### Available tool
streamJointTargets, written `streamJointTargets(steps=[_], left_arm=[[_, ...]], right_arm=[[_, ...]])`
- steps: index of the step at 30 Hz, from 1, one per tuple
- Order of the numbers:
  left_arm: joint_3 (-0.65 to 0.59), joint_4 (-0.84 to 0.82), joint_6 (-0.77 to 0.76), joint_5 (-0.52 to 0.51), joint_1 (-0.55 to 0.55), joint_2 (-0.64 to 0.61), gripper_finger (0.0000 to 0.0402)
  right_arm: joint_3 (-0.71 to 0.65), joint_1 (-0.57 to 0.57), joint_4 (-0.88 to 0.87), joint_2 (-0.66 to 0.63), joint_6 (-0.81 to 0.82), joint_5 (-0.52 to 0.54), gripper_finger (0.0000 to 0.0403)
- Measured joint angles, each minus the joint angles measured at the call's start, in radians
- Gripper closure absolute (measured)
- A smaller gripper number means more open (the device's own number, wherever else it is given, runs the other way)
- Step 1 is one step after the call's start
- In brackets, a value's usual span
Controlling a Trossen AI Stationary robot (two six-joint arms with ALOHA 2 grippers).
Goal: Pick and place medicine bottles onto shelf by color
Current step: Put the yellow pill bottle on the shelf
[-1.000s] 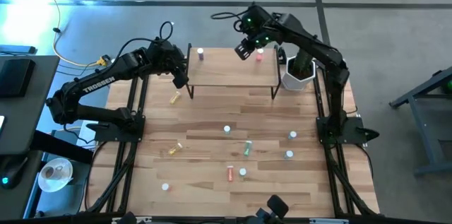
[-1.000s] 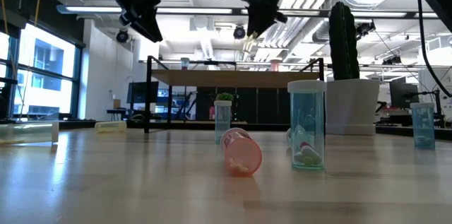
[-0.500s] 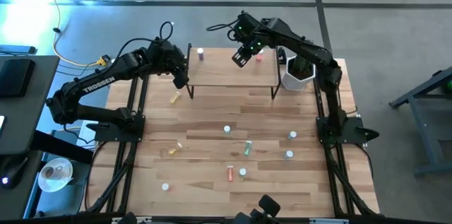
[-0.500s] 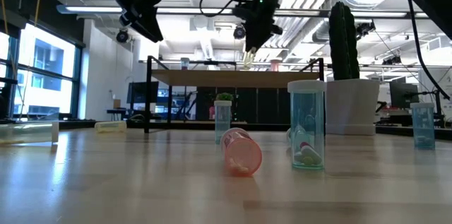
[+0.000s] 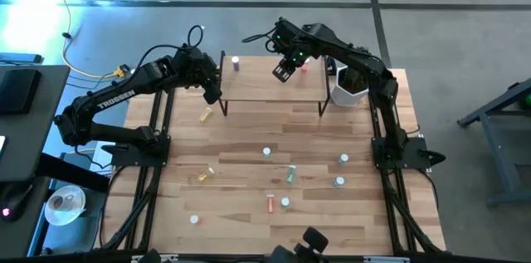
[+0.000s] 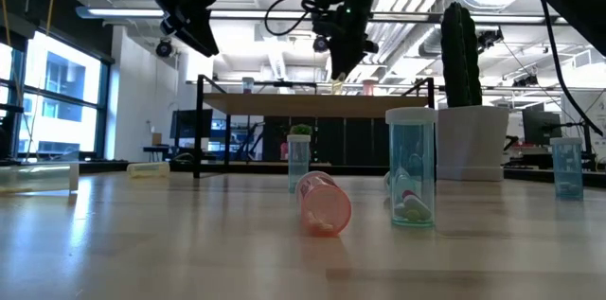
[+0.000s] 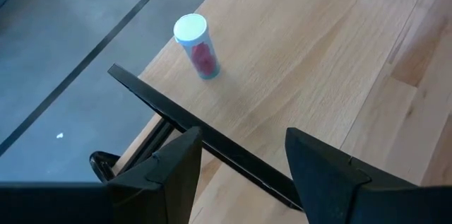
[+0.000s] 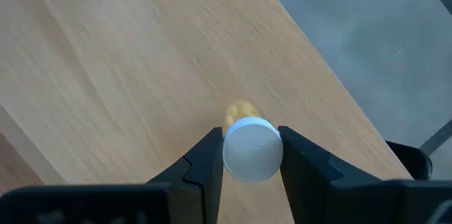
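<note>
The shelf [image 5: 270, 80] is pale wood with straight grain on black legs, and the table [image 5: 249, 143] is striped in light and darker planks. On the shelf, one bottle [image 7: 195, 45] is clear with red inside and a white cap. The bottle [image 8: 251, 146] between the black fingers [image 8: 205, 164] of the right gripper [image 8: 252, 159] is yellow with a white cap. On the table, one fallen bottle [image 6: 324, 202] is pink, and an upright one [image 6: 412, 167] is bluish clear. The pot [image 5: 348, 89] is white.
</note>
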Motion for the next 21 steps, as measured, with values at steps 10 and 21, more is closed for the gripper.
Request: streamJointTargets(steps=[10,21], left_arm=[[0.000,0.000,0.000,0.001,0.000,0.000,0.0206],[0.000,0.000,0.000,0.001,0.000,0.000,0.0206]], right_arm=[[-0.002,0.000,0.000,0.012,0.002,-0.007,0.0295],[-0.002,-0.002,-0.002,0.012,-0.022,-0.012,0.0295]])
